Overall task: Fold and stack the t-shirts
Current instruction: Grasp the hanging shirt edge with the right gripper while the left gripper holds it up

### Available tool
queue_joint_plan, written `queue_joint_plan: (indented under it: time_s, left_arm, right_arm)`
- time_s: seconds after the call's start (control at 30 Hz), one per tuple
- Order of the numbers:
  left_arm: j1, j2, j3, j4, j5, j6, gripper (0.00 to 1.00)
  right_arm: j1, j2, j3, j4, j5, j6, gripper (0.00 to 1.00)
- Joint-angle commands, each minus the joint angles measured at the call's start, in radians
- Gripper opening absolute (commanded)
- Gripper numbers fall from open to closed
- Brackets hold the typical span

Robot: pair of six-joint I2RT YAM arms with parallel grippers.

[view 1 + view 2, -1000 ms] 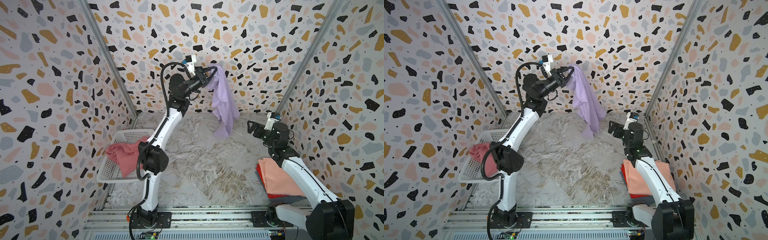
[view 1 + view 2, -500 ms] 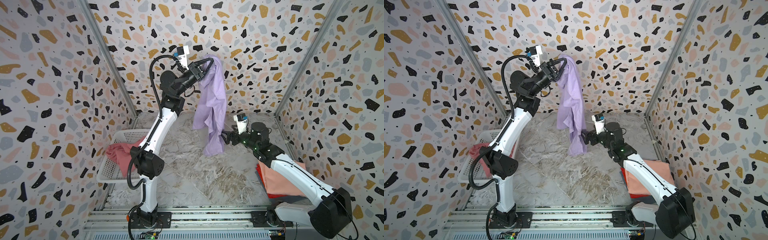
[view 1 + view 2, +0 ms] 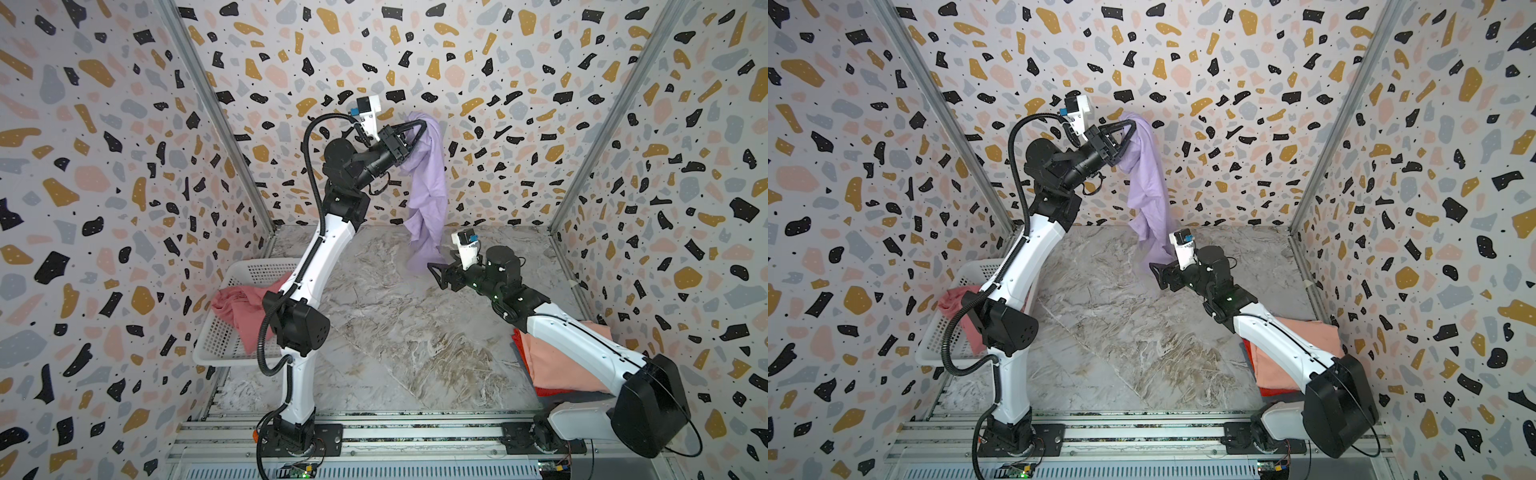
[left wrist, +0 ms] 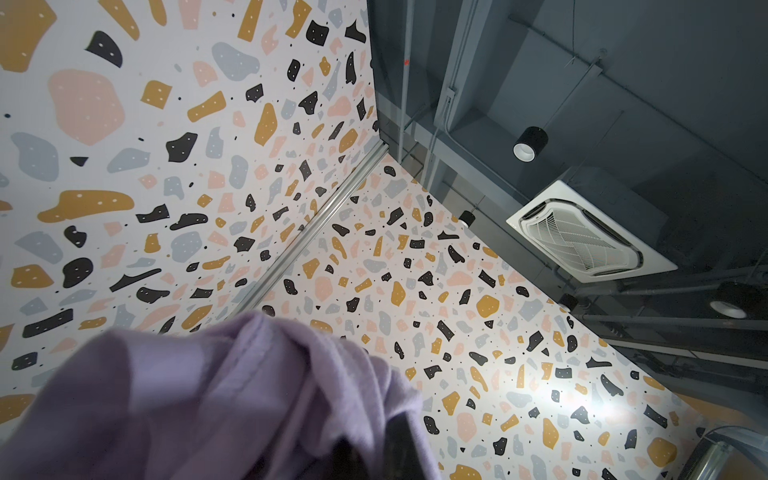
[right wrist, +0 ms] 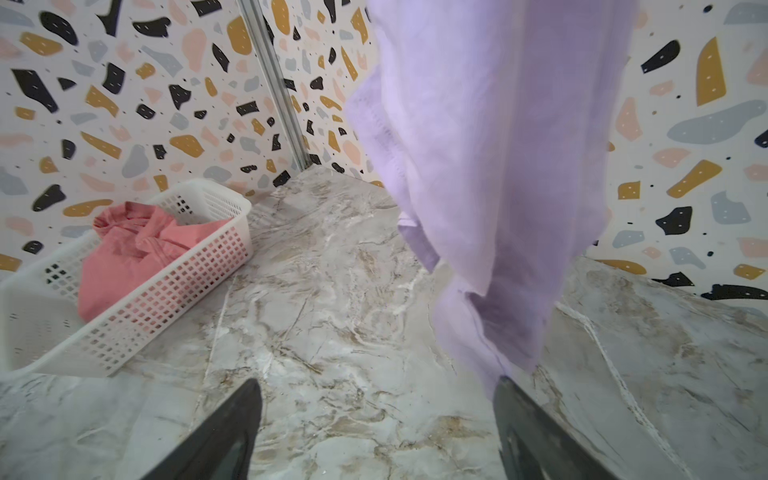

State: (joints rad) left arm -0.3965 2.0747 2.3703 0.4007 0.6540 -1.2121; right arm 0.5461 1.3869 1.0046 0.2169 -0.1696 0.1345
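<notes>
A lilac t-shirt (image 3: 428, 183) (image 3: 1148, 178) hangs bunched from my left gripper (image 3: 422, 124) (image 3: 1133, 123), which is shut on its top, high up by the back wall. In the left wrist view the cloth (image 4: 208, 395) covers the jaws. My right gripper (image 3: 436, 276) (image 3: 1154, 274) (image 5: 378, 386) is open low over the table at the shirt's lower end (image 5: 498, 166). That hanging tip ends just by one fingertip, with nothing between the fingers. A rose pink t-shirt (image 3: 241, 307) (image 5: 133, 257) lies crumpled in the basket. A folded peach t-shirt (image 3: 552, 365) (image 3: 1275, 370) lies on a red one (image 3: 519, 340).
The white perforated basket (image 3: 216, 353) (image 3: 930, 353) (image 5: 166, 299) stands at the table's left edge. The peach and red stack sits at the right edge under my right arm. Patterned walls close in the back and both sides. Marble tabletop (image 3: 395, 332) lies between the arms.
My right arm has reached left from the right wall to the hanging shirt's lower end. My left gripper has shifted slightly, and the shirt has swung and now hangs straighter.
</notes>
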Motion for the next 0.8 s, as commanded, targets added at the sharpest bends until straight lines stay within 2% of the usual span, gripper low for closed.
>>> queue_joint_plan:
  time_s: [0.0, 0.2, 0.3, 0.4, 0.6, 0.63, 0.7, 0.77]
  left_arm:
    - [0.002, -0.059, 0.043, 0.078, 0.019, 0.014, 0.00]
    - [0.001, -0.054, 0.037, 0.116, 0.022, -0.019, 0.00]
    - [0.001, -0.053, 0.036, 0.125, 0.019, -0.029, 0.00]
    - [0.003, -0.053, 0.031, 0.124, 0.013, -0.033, 0.00]
    - [0.020, -0.050, 0.025, 0.112, 0.004, -0.035, 0.00]
    - [0.027, -0.050, 0.020, 0.102, 0.003, -0.032, 0.00]
    - [0.047, -0.055, 0.003, 0.065, 0.005, -0.009, 0.00]
    - [0.075, -0.068, -0.014, -0.078, -0.003, 0.063, 0.00]
  right_arm:
    - [-0.048, 0.018, 0.071, 0.061, 0.071, -0.049, 0.85]
    - [-0.087, 0.035, 0.066, 0.118, 0.141, -0.039, 0.79]
    - [-0.094, 0.050, 0.060, 0.145, 0.119, -0.012, 0.78]
    - [-0.094, 0.075, 0.069, 0.159, 0.055, 0.031, 0.64]
    - [-0.097, 0.087, 0.091, 0.154, 0.037, 0.068, 0.13]
    - [-0.102, 0.086, 0.104, 0.141, 0.054, 0.067, 0.01]
    - [-0.114, 0.068, 0.117, 0.124, 0.115, 0.070, 0.00]
    - [-0.147, 0.037, 0.120, 0.126, 0.167, 0.083, 0.00]
